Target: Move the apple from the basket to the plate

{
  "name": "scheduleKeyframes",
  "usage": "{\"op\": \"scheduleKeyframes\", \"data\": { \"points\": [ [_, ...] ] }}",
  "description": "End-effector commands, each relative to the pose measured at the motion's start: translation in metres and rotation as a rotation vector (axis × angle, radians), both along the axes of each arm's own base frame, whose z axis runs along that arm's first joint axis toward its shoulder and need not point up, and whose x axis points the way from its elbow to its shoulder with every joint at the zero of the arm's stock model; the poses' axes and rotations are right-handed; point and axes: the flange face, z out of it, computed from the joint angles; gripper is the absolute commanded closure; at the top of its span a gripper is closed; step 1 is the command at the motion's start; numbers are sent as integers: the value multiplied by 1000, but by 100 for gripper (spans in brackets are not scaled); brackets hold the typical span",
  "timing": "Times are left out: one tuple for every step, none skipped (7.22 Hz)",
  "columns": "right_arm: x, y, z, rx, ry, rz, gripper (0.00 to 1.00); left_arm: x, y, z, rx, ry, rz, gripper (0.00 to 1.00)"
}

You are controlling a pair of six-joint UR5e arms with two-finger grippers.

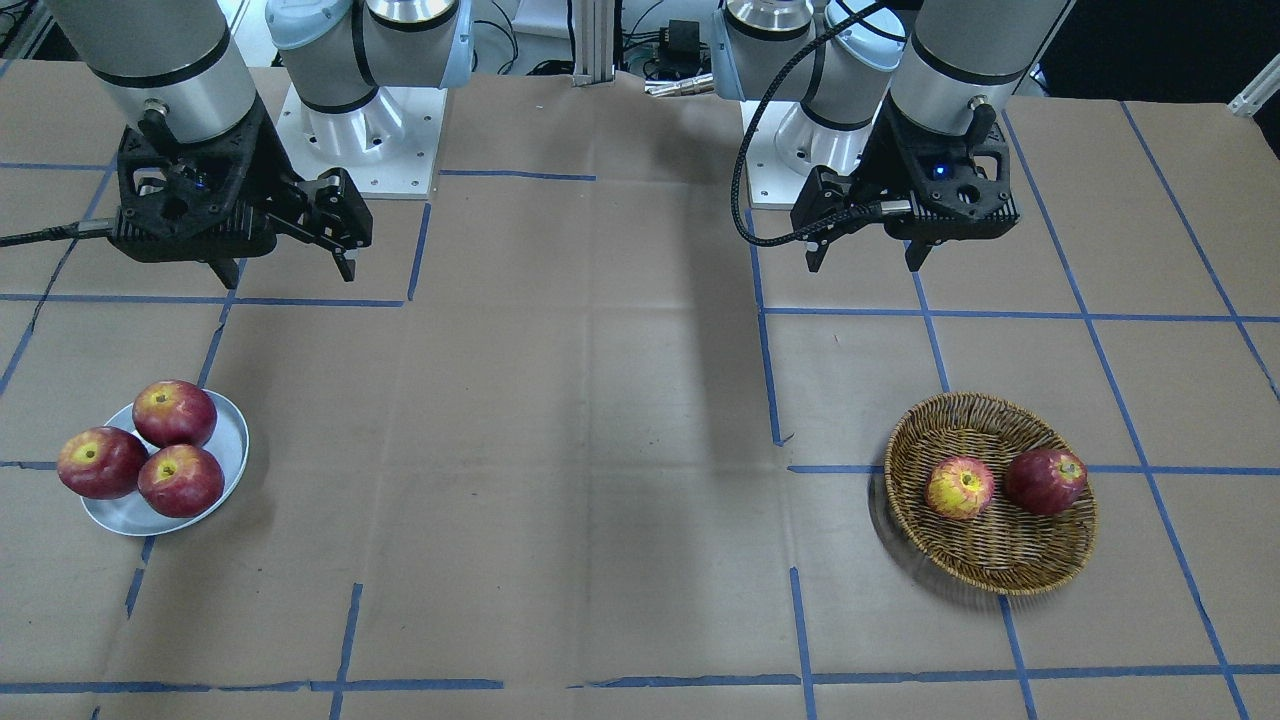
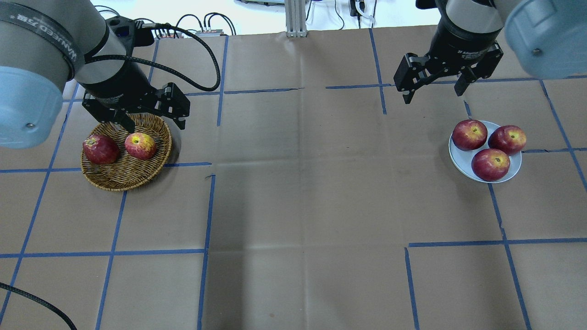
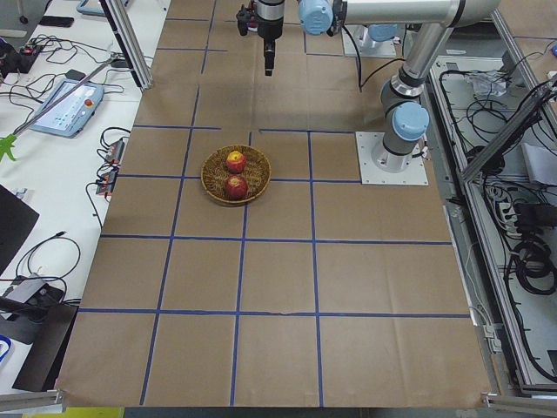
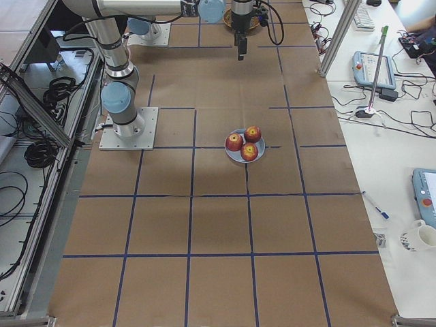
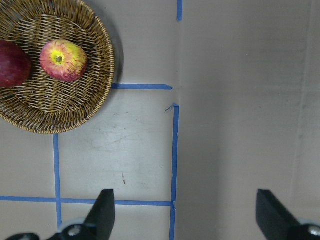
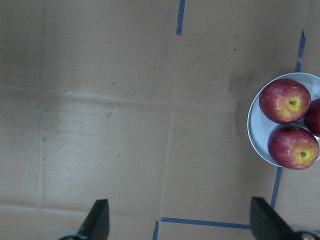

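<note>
The paler yellow-red apple (image 1: 960,487) lies in the wicker basket (image 1: 1000,572) next to a dark red apple (image 1: 1046,481). Both show in the overhead view: the apple (image 2: 140,145), the basket (image 2: 120,183). The silvery plate (image 1: 234,440) holds three dark red apples (image 1: 174,413). My left gripper (image 1: 865,262) hangs open and empty high above the table, beside the basket; in its wrist view the apple (image 5: 63,60) is at the upper left. My right gripper (image 1: 288,272) hangs open and empty, raised near the plate (image 6: 254,137).
Brown paper with blue tape lines (image 2: 208,206) covers the table. The two arm bases (image 1: 360,140) stand at the robot's side of the table. Cables and a pendant lie off the table ends in the side views.
</note>
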Motion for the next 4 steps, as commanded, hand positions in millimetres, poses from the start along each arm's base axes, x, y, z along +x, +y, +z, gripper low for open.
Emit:
{"op": "scheduleKeyframes", "data": {
  "points": [
    [1, 0, 0, 1, -1, 1, 0, 1, 0, -2, 5, -6, -6, 1],
    [0, -1, 0, -1, -1, -1, 0, 1, 0, -4, 7, -8, -6, 1],
    [0, -1, 0, 1, -1, -1, 0, 1, 1, -4, 7, -8, -6, 1],
    [1, -1, 0, -1, -1, 1, 0, 1, 0, -4, 8, -10, -7, 1]
  ]
}}
